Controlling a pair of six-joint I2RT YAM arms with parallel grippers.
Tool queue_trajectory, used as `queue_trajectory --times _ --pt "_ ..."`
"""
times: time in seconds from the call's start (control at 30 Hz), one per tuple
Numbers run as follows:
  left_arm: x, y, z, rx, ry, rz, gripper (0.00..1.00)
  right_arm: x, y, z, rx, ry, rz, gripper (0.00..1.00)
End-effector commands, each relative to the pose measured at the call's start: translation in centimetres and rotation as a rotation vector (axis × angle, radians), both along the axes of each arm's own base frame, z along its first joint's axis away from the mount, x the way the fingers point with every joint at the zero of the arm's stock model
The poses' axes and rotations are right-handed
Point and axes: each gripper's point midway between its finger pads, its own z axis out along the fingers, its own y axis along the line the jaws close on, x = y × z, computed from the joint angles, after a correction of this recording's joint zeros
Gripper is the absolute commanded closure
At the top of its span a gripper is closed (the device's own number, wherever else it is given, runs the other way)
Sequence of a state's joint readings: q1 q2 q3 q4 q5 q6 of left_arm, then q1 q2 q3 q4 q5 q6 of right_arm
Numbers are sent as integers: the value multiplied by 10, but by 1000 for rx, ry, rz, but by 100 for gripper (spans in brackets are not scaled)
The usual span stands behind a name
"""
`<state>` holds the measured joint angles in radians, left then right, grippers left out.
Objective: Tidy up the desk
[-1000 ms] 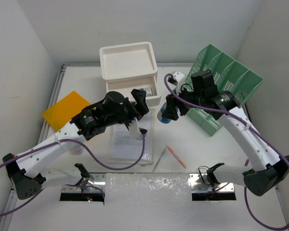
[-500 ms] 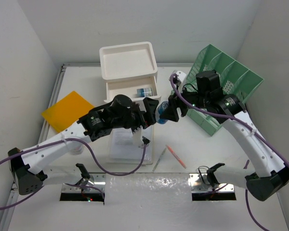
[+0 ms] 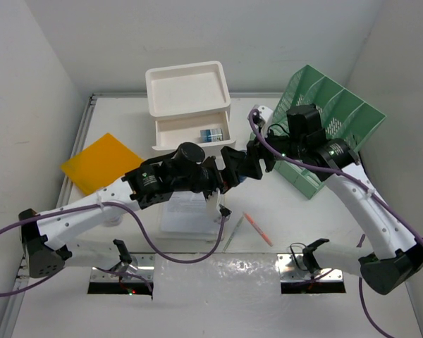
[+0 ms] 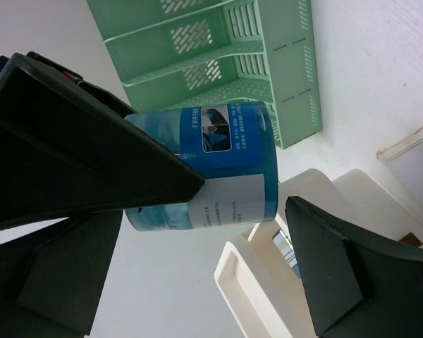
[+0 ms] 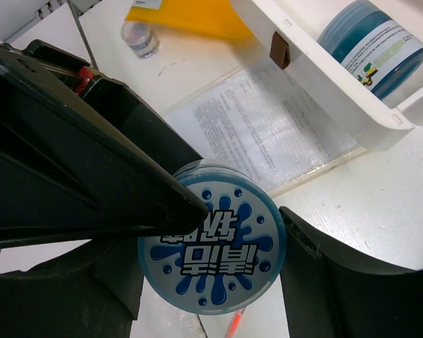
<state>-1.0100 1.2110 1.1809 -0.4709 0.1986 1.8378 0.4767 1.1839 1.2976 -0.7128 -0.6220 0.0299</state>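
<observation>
Item: bench (image 3: pixel 299 225). Broad, flat white top with thin metal rails at its edges, lying below both end effectors. I see the right end effector (image 5: pixel 243 210) clamped on a blue tub (image 5: pixel 211 248) with a splash-print lid. The left end effector (image 4: pixel 244 197) is spread wide, its fingers flanking that tub. An open white drawer box (image 3: pixel 190 105) sits just beyond them.

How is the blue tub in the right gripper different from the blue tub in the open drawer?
The held tub is clamped in the right gripper over the desk; the drawer tub rests in the open drawer, untouched. In the right wrist view the held tub shows its splash-printed lid face on, while the drawer tub shows its labelled side. Both are round, blue and white-labelled.
</observation>
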Motion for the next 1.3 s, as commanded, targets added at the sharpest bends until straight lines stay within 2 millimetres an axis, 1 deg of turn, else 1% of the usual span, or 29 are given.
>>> queue_trajectory --times 0.0,0.1,0.13,0.17,0.2,0.27,0.3,0.4,0.57,0.63,0.67,0.7,0.73,0.77,0.8,0.83,0.87,0.9,0.97,1.0,1.03,1.07,1.1,1.13,1.17,1.2,1.23,1.27 --pt "-21 -19 20 -67 21 -70 0 0 8 29 90 -102 37 100" --pt "-23 -24 21 -82 55 -59 0 -1 9 29 97 -103 42 100" --pt "-22 -26 26 -91 59 -54 1 -2 10 31 105 -105 51 100" --pt "-21 -28 26 -94 72 -47 3 -4 10 31 109 -107 57 100" --pt "-21 -29 31 -109 92 -35 10 -5 10 31 111 -108 61 100" --pt "-19 -30 31 -114 114 -21 20 -7 9 32 115 -116 69 100" --pt "-19 -29 33 -117 117 -14 29 -10 9 34 122 -128 74 100" --pt "-19 -26 30 -109 135 -2 40 -15 9 36 138 -139 93 100" --pt "-22 -23 31 -111 160 6 41 -23 10 40 159 -146 122 100" --pt "-23 -23 32 -116 162 2 47 -24 11 40 164 -144 128 100" --pt "-24 -23 33 -118 165 -1 51 -25 11 41 168 -141 134 100" --pt "-24 -23 34 -120 165 -3 59 -25 12 40 169 -139 138 100" --pt "-25 -23 34 -122 168 -3 73 -26 12 39 169 -136 142 100" --pt "-25 -23 35 -126 170 1 80 -26 12 38 168 -134 141 100" --pt "-24 -23 35 -129 175 7 90 -26 12 36 166 -130 141 100" --pt "-24 -22 39 -148 193 24 100 -25 11 35 162 -126 136 91" --pt "-24 -23 43 -165 204 30 100 -22 10 30 148 -122 116 76" --pt "-24 -21 44 -178 234 52 100 -21 9 27 141 -116 104 56" --pt "-22 -19 49 -198 257 81 100 -15 5 24 122 -126 65 32" --pt "-21 -18 48 -200 272 102 100 -13 4 23 116 -127 45 24" --pt "-15 -13 52 -215 287 154 100 -11 2 23 110 -130 26 13" --pt "-11 -11 53 -225 298 190 100 -7 -4 25 95 -151 -16 6" --pt "-1 -4 54 -240 298 267 100 -5 -7 27 89 -160 -46 1" --pt "4 0 60 -284 343 335 100 -2 -11 29 83 -173 -76 1" --pt "10 4 60 -302 358 392 100 0 -15 32 78 -187 -103 1" --pt "19 13 55 -316 392 493 100 2 -22 39 79 -215 -155 1" --pt "23 17 59 -339 410 534 100 2 -25 44 85 -232 -175 1" --pt "25 22 54 -331 433 577 100 3 -28 49 92 -249 -196 1"
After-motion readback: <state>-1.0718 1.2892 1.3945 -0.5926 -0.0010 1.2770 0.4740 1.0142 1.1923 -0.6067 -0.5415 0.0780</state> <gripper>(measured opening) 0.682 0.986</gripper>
